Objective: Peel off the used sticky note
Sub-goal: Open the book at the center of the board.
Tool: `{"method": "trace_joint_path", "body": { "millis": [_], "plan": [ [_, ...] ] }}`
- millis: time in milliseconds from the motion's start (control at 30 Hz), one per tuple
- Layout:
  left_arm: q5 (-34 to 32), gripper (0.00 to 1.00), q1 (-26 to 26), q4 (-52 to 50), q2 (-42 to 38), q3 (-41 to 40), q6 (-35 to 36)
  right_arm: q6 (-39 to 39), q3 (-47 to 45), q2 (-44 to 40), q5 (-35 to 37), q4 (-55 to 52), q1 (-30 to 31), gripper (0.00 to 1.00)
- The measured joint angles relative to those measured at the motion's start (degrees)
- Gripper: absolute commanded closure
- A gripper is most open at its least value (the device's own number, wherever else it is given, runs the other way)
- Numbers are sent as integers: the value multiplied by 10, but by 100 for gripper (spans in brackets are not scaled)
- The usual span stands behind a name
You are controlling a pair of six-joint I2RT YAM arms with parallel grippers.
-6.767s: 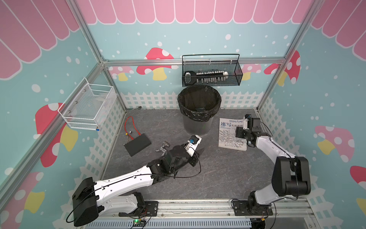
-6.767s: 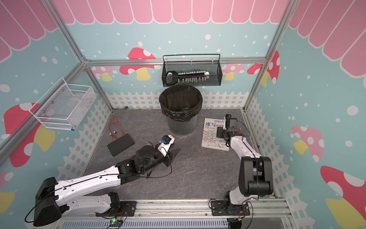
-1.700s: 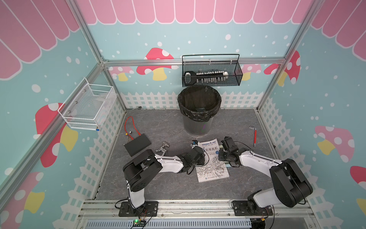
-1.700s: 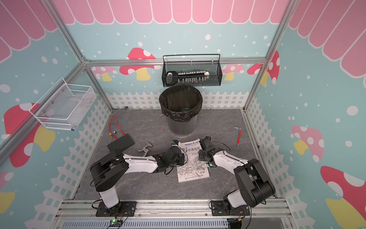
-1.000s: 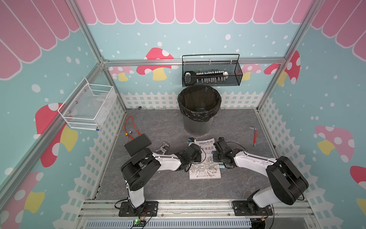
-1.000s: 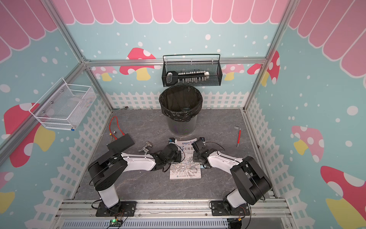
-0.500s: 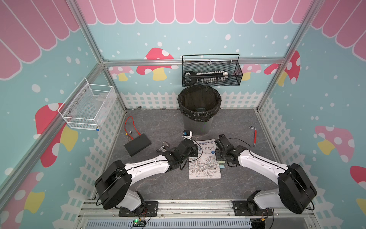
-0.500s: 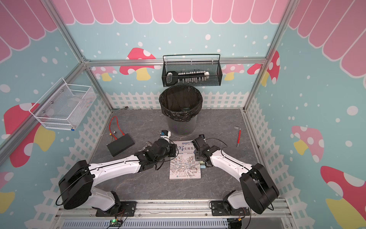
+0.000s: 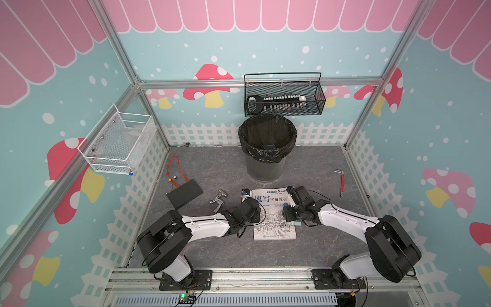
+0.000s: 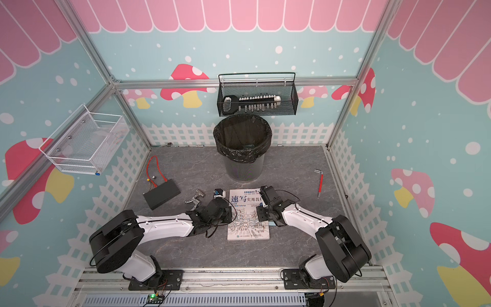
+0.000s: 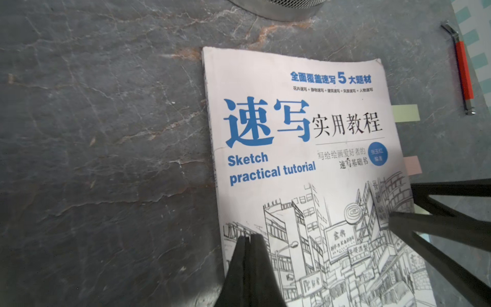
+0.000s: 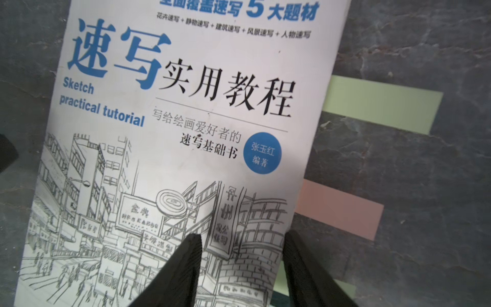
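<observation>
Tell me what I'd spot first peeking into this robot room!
A white paperback sketching book with big blue title letters lies flat on the grey stone-look floor. A pale green paper sticky tab and a pink paper sticky tab poke out of its edge near the open right gripper. Behind the book stands a round dark bin with a black liner.

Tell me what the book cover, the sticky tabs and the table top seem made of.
Book cover: matte paper card, worn at its corners. Green tab and pink tab: thin matte paper, perhaps film, lying flat. Table top: grey veined stone look, possibly printed laminate.
</observation>
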Motion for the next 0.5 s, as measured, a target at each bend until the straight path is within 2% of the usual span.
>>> {"method": "trace_joint_path", "body": {
  "millis": [233,500],
  "plan": [
    [8,100,0,8,39,23,-5,-7,8,2,0,11,-24,46],
    [10,100,0,-7,55,63,-4,-44,35,-2,-50,58,-113,49]
  ]
}}
